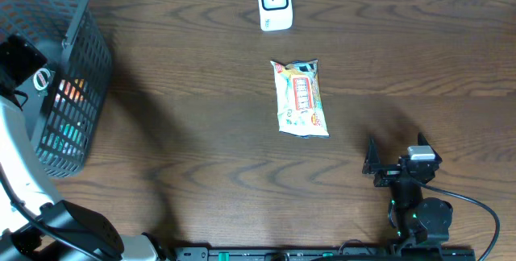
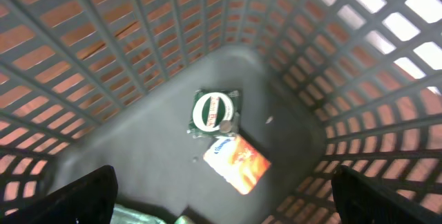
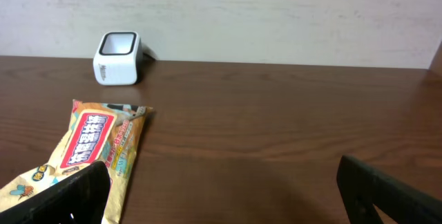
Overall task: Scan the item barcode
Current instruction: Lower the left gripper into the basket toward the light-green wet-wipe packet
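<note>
Handling of the snack packet point(image 1: 301, 98) is judged to be easy on weight but awkward on grip: it is taken to be a light, soft, crinkly film pouch, probably slippery, with contents that could be crushed if squeezed hard. It is seen lying flat on the table point(image 1: 201, 132), printed face up, near the middle, its long axis running near to far, well apart from both arms. No barcode can be made out on the upper face, so it is assumed to be on the underside. A hold across the narrow width at the near sealed end, or along one long edge, is judged best, so that the flat faces are left free to be turned toward the scanner point(image 1: 274, 3), which stands at the far edge just beyond the packet's far end. The right gripper point(image 1: 372, 161) is held low at the near right, its jaws spread wide with nothing between them, the packet to its far left. The left gripper point(image 2: 224, 174) is likewise fully spread and empty, held at the mouth of the basket point(image 1: 56, 76) at the far left, where a green packet point(image 2: 215, 113) and an orange packet point(image 2: 238, 163) are seen on its floor. The table is dark wood grain, smooth and flat, so a thin pouch may be hard to get a finger under and may slide when pushed. A pale wall point(image 3: 276, 10) is seen behind the far edge
</note>
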`<state>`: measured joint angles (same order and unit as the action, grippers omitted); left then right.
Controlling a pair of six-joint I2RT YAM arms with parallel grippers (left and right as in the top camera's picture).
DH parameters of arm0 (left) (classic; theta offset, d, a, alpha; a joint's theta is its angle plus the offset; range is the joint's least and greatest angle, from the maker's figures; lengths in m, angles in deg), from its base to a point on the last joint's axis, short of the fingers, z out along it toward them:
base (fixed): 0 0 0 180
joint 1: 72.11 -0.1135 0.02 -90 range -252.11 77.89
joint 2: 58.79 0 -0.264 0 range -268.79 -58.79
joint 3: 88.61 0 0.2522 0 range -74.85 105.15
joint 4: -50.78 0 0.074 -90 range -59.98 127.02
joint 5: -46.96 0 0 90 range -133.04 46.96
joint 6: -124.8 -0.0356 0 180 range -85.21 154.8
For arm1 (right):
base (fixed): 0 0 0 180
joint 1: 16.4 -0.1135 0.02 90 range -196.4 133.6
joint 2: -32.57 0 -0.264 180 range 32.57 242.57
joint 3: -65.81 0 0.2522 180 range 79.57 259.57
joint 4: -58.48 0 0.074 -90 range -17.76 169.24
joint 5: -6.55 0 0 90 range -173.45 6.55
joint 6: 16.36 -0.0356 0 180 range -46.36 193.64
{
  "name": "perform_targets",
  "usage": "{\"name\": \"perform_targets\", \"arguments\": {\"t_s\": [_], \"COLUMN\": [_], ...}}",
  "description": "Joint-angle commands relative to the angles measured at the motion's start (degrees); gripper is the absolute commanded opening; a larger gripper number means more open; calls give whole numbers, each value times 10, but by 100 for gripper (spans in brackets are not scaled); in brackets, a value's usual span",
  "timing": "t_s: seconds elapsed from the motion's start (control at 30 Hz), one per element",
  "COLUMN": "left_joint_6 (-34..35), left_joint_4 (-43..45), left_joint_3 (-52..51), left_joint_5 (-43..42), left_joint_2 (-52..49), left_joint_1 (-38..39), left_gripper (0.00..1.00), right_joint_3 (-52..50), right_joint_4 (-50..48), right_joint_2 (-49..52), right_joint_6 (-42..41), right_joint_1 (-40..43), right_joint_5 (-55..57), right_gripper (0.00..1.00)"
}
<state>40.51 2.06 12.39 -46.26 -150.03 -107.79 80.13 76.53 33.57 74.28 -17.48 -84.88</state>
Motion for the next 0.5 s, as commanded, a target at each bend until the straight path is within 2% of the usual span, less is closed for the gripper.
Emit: {"name": "perform_targets", "arguments": {"t_s": [0.0, 0.47], "left_joint_6": [-8, -7], "left_joint_4": [-6, -51], "left_joint_3": [7, 7], "left_joint_5": [38, 44], "left_joint_2": [-17, -87], "left_joint_1": [-2, -49], "left_gripper": [98, 98], "right_joint_3": [-2, -2], "right_joint_4": [1, 1], "right_joint_2": [-2, -2], "right_joint_6": [-2, -2], "right_joint_1": [-4, -4], "right_joint_5": [4, 4], "right_gripper": [99, 99]}}
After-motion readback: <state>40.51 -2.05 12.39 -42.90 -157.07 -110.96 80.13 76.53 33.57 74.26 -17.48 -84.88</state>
